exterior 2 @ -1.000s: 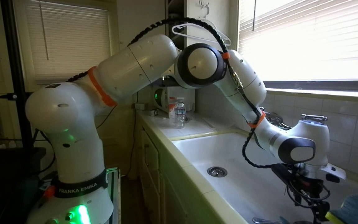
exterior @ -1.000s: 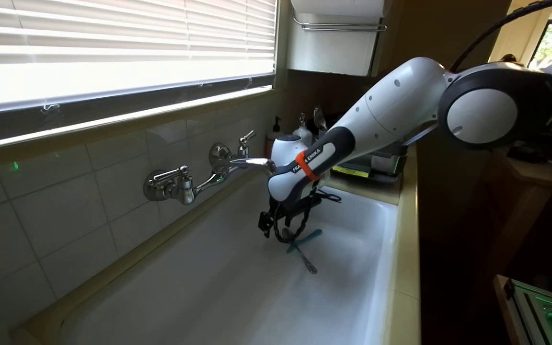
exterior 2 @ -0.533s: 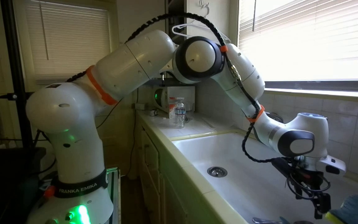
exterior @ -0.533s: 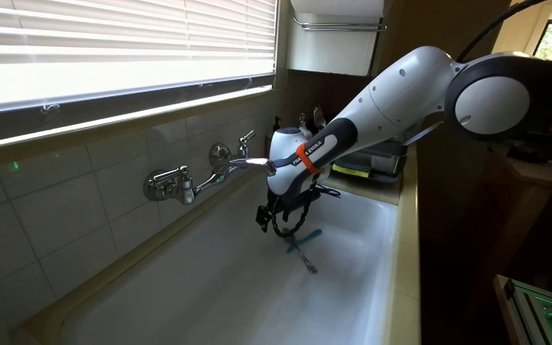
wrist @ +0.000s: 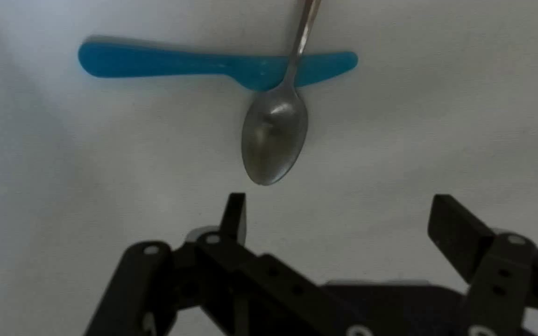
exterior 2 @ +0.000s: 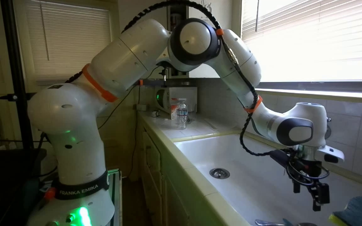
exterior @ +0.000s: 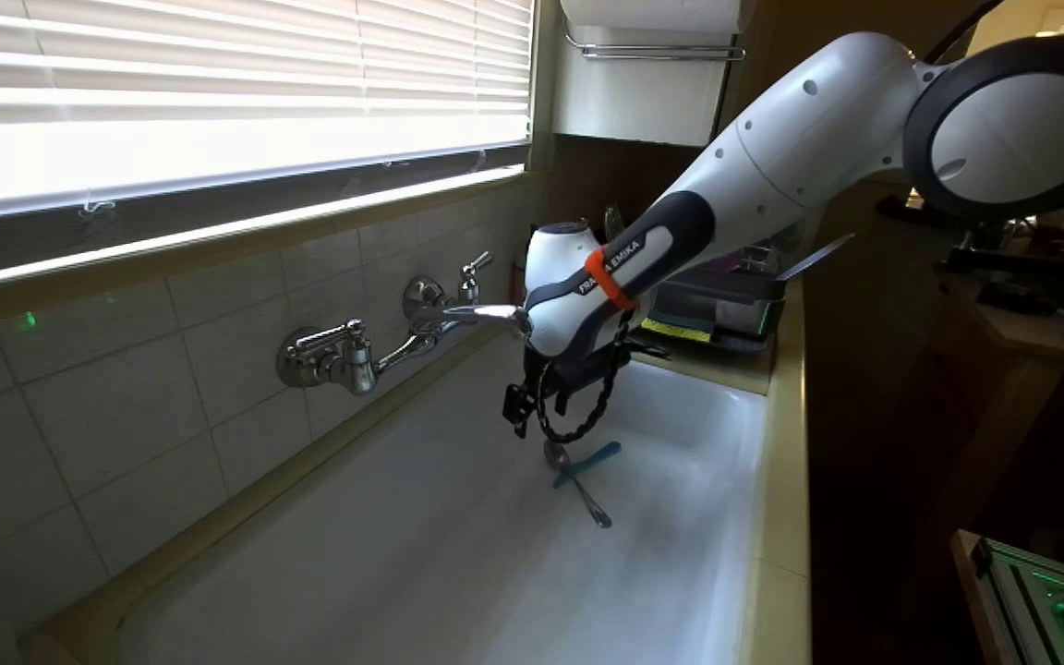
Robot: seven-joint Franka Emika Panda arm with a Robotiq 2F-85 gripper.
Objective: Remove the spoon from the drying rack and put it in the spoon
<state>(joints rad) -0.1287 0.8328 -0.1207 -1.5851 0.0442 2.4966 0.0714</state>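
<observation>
Claw [wrist: 340,205]: one, spread wide, holding nothing | spoon [wrist: 274,135]: one, across one blue knife [wrist: 157,61]

A blue knife [wrist: 194,64] lies flat in the wrist view, its tip to the right. In an exterior view, a bottle [exterior 2: 182,116] stands upright on the worktop [exterior 2: 196,128], just beside a carton [exterior 2: 174,110] and in front of a microwave [exterior 2: 185,92]; drawers [exterior 2: 151,150] are set below. In an exterior view, a tap [exterior: 417,343] juts from the tiled wall [exterior: 107,397], under a blind [exterior: 236,83] lit from behind.
</observation>
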